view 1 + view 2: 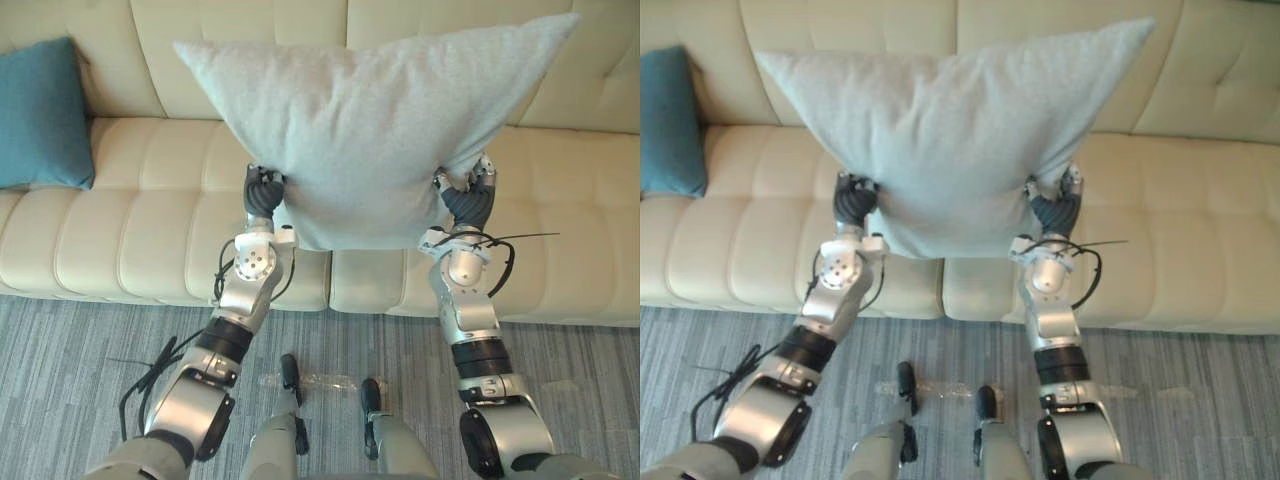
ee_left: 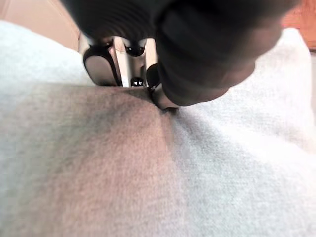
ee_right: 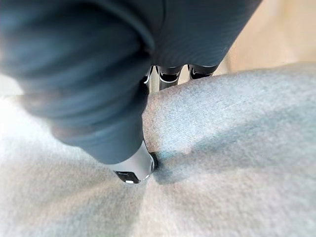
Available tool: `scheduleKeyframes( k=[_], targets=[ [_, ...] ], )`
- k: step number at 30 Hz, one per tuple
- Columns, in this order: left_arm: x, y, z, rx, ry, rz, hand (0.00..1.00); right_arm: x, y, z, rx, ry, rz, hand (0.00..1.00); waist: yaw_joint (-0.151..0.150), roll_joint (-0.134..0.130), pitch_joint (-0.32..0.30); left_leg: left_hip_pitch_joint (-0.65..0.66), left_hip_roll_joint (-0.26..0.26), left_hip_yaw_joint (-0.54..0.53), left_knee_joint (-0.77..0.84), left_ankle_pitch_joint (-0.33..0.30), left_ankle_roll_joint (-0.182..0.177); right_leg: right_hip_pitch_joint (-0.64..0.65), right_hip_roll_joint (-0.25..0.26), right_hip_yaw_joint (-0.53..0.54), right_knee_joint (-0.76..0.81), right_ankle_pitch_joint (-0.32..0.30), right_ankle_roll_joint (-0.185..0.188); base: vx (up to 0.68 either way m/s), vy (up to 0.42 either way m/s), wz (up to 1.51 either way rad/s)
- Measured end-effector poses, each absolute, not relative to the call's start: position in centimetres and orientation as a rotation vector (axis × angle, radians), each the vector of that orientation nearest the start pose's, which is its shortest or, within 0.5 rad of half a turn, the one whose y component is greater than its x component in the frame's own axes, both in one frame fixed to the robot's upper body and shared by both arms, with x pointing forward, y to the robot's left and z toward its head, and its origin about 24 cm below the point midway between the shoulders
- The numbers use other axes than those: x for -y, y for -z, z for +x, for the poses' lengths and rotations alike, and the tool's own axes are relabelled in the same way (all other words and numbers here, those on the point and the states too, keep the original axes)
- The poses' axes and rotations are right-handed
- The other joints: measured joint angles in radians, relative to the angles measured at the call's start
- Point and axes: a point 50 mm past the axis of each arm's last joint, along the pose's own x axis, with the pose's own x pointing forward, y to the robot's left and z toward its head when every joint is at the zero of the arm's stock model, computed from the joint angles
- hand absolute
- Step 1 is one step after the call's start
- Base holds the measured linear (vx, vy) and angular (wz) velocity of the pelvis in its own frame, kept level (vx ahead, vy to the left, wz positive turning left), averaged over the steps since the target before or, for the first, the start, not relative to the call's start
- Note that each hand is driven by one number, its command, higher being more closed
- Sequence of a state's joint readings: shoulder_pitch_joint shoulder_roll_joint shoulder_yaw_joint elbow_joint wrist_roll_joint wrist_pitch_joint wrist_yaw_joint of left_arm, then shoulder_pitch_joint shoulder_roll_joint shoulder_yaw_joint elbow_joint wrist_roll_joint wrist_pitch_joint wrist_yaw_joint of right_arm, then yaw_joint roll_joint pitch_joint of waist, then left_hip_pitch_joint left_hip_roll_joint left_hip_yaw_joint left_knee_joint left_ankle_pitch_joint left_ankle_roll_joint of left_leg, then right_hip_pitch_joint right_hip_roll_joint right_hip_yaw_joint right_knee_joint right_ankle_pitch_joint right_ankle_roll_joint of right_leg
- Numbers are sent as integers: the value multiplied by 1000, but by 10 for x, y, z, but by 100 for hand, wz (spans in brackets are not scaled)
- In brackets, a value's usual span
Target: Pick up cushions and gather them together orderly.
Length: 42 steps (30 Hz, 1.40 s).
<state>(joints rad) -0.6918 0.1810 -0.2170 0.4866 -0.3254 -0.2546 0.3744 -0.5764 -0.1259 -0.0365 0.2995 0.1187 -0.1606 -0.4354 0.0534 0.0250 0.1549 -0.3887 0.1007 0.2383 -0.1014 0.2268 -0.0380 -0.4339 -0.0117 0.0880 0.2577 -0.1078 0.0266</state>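
A large pale grey cushion (image 1: 365, 130) is held up in the air in front of the cream sofa (image 1: 130, 220). My left hand (image 1: 264, 191) pinches its lower left edge and my right hand (image 1: 470, 197) pinches its lower right edge. In the left wrist view the thumb (image 2: 163, 94) presses into the grey cloth (image 2: 148, 168). The right wrist view has the thumb (image 3: 133, 170) dug into the cushion (image 3: 222, 148), fingers (image 3: 170, 75) behind it. A teal cushion (image 1: 40, 115) leans against the sofa's back at the far left.
The sofa (image 1: 1200, 250) runs across the whole width, its seat front edge close to my arms. Grey carpet (image 1: 80, 340) lies below it. A strip of clear tape lies on the carpet.
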Motion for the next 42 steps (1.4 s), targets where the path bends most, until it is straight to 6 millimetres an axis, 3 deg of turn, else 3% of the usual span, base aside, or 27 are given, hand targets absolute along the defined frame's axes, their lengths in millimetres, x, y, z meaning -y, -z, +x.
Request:
scheduleKeyframes(
  k=[6, 11, 18, 23, 28, 35, 37, 39, 40, 42],
  targets=[
    [-122, -149, 372, 319, -118, -78, 100, 160, -154, 354, 368, 342, 89, 100, -1, 3, 22, -4, 12, 0, 0, 1, -2, -2, 12, 16, -21, 23, -7, 36, -37, -9],
    [-123, -169, 390, 321, -136, -32, 100, 156, -165, 375, 330, 338, 108, 100, 0, 23, 71, -40, 27, -11, 0, 16, -22, -28, 25, 25, -51, 54, -8, -49, -26, -10],
    [-124, -203, 402, 372, -150, -11, 100, 151, -186, 391, 321, 336, 152, 100, 5, 33, 84, -126, 47, -46, 0, 46, -38, -108, 40, 7, -52, 72, -12, -67, -33, 2],
    [-122, -240, 405, 460, -156, -33, 100, 149, -225, 395, 416, 339, 165, 100, 27, 37, 102, -195, 60, -67, -1, 66, -51, -183, 50, -14, -24, 76, -16, -48, -28, 2],
    [-118, -291, 402, 578, -184, -116, 100, 144, -280, 392, 558, 367, 215, 100, 43, 39, 131, -300, 62, -85, -1, 90, -52, -309, 50, -34, 35, 75, -16, -23, -16, 5],
    [-115, -325, 395, 646, -221, -331, 100, 136, -337, 380, 703, 377, 309, 100, 61, 40, 141, -431, 67, -111, 0, 123, -78, -435, 45, -73, 59, 74, -16, 29, -31, 8],
    [-112, -332, 392, 668, -215, -354, 100, 136, -344, 378, 722, 388, 322, 100, 62, 40, 141, -448, 68, -113, 0, 125, -78, -451, 45, -80, 63, 74, -17, 13, -15, 10],
    [-107, -342, 389, 698, -204, -381, 100, 137, -356, 374, 753, 411, 332, 100, 61, 40, 141, -475, 62, -113, 0, 146, -100, -471, 37, -87, 66, 74, -17, 2, -14, 17],
    [-104, -348, 387, 715, -201, -400, 0, 137, -363, 372, 779, 430, 321, 0, 62, 40, 141, -488, 59, -113, 0, 158, -115, -484, 33, -90, 66, 73, -17, -15, -23, 13],
    [-105, -354, 383, 746, -202, -430, 0, 134, -372, 368, 812, 447, 311, 0, 62, 40, 141, -509, 60, -112, 0, 159, -115, -503, 32, -98, 67, 71, -21, -7, -11, 3]
  ],
)
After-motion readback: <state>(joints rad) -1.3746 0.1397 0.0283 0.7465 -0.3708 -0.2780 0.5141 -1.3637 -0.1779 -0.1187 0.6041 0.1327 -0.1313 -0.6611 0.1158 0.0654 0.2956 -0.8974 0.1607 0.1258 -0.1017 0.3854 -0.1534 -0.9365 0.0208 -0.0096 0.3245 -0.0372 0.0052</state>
